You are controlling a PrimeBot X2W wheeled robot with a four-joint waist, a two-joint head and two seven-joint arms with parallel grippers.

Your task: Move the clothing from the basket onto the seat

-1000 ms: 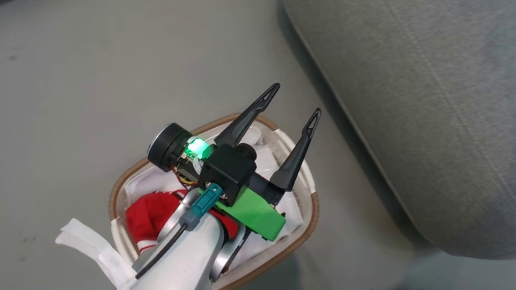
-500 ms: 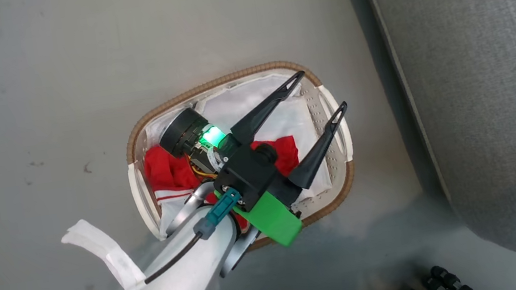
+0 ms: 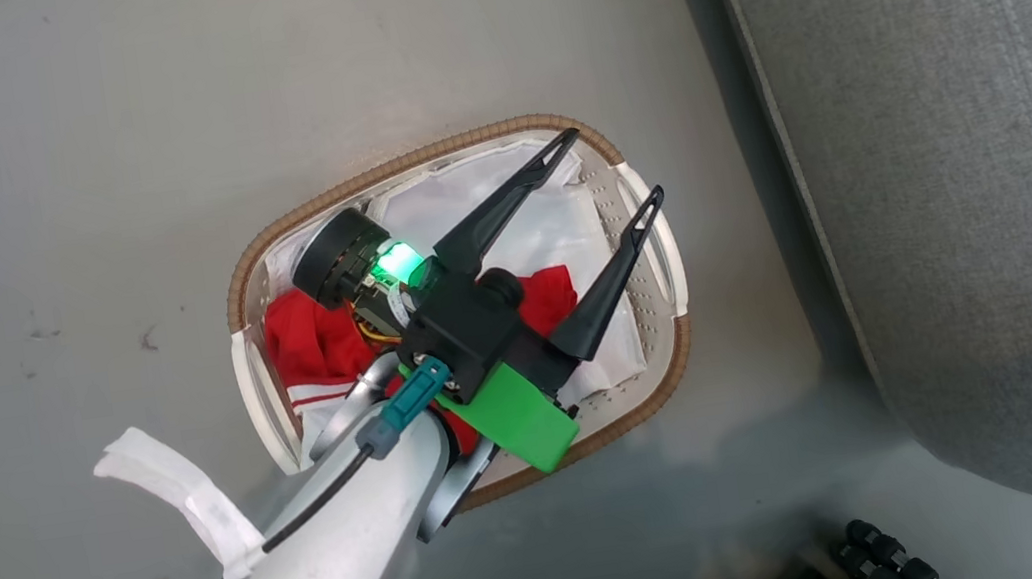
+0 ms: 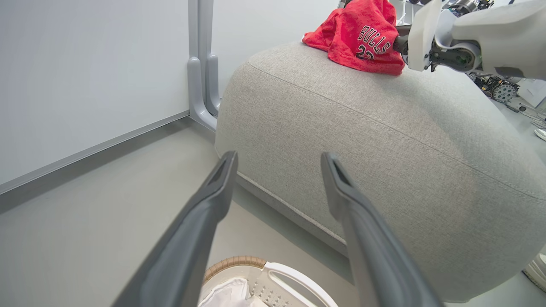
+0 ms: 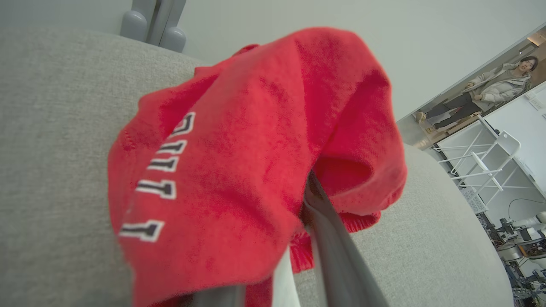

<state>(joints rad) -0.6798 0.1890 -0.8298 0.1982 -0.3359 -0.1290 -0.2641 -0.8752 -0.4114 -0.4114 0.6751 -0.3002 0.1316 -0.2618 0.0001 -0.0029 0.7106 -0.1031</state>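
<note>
My left gripper hangs open above the basket, which stands on the floor. Its dark fingers reach over the basket's far right rim. Red clothing with white trim lies on the white liner inside, partly hidden under my left wrist. In the left wrist view, the left gripper has nothing between its fingers and faces the grey seat. On top of the seat, the red "BULLS 23" jersey bunches up at my right arm. My right gripper is opening on that jersey over the seat.
The seat sits just right of the basket across a narrow strip of floor. A white wall panel with a grey post stands behind the seat. A black ribbed part lies at the lower right. A person stands far off beside a white rack.
The head camera has swung, so the basket now sits higher and shows more fully. My left gripper has stayed open over the basket.
</note>
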